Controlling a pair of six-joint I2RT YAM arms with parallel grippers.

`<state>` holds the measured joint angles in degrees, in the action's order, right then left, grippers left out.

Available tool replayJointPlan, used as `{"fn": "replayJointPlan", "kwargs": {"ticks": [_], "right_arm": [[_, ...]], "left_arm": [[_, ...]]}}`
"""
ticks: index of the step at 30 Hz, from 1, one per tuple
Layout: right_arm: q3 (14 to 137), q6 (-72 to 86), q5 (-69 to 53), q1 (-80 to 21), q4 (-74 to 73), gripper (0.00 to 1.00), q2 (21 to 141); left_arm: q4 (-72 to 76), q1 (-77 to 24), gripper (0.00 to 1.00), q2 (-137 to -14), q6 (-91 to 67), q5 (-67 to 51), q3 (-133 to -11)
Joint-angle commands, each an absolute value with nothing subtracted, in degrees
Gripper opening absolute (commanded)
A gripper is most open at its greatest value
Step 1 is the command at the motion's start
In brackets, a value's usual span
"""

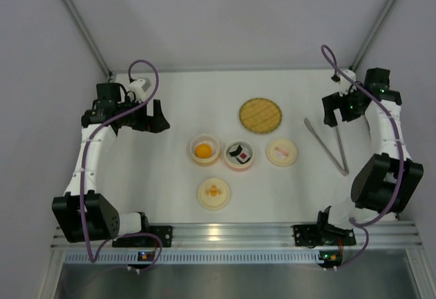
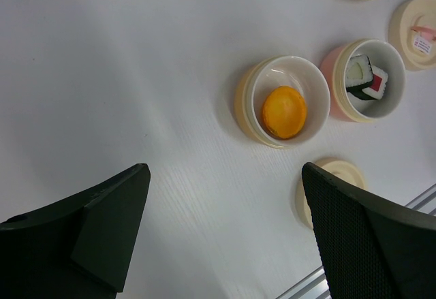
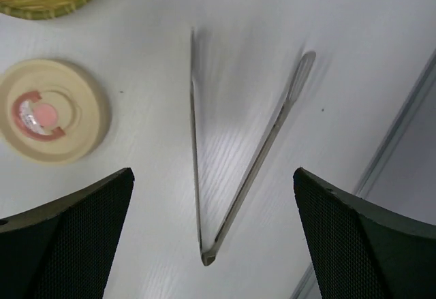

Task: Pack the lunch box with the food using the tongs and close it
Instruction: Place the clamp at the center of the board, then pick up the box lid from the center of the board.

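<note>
Silver-grey tongs [image 3: 196, 142] lie flat on the table [image 1: 170, 95], unheld, well right of the sushi cup [image 1: 239, 154]. The right gripper [image 1: 332, 116] hangs above them, jaws spread wide, gripping nothing. The left gripper [image 1: 155, 118], far left of the cup, is equally wide and empty. The orange ball [image 1: 204, 151] sits in a bowl just left of the cup. Judgement: mostly done, with tongs laid down, food packed and only closing left.
</note>
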<state>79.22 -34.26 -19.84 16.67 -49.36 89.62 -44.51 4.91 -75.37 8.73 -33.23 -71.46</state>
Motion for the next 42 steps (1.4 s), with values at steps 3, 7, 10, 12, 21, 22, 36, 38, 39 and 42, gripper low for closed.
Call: {"fn": "replayJointPlan", "kwargs": {"ticks": [3,7,10,12,21,22,36,38,39,42], "right_arm": [[81.39,-36.39,-20.06,5.21,-58.88,0.98,84.2],[81.73,-28.07,-14.68,-6.39,-62.56,0.92,85.87],[80.95,-24.27,-12.14,-11.66,-62.67,0.88,86.48],[79.98,-24.17,-10.55,-13.88,-61.27,0.87,86.31],[79.1,-26.72,-8.88,-18.28,-57.57,0.71,94.64],[79.88,-26.81,-9.05,-18.28,-57.83,0.7,95.53],[78.84,-25.84,-8.09,-19.69,-55.2,0.6,103.0],[78.31,-26.36,-7.82,-19.6,-54.67,0.58,103.79],[78.14,-26.89,-7.65,-19.6,-54.49,0.56,104.32],[77.78,-27.6,-7.56,-19.69,-53.88,0.51,104.85]], "left_arm": [[-44.74,5.01,0.98,-74.62,9.23,-34.89,-73.92],[-45.26,5.1,0.98,-75.67,9.05,-34.45,-74.09],[-45.27,5.1,0.98,-75.67,9.32,-34.19,-73.65],[-45.0,5.1,0.98,-75.67,9.32,-34.36,-73.39],[-44.91,5.1,0.98,-76.03,9.49,-34.81,-73.04],[-44.91,5.1,0.99,-75.94,9.58,-34.54,-73.04],[-43.6,5.1,0.98,-76.38,10.02,-34.01,-70.84],[-43.42,5.1,0.98,-76.55,10.02,-33.84,-70.84],[-43.33,5.1,0.98,-76.64,10.02,-33.75,-70.84],[-43.24,5.1,0.98,-76.73,10.11,-33.84,-70.66]]}}
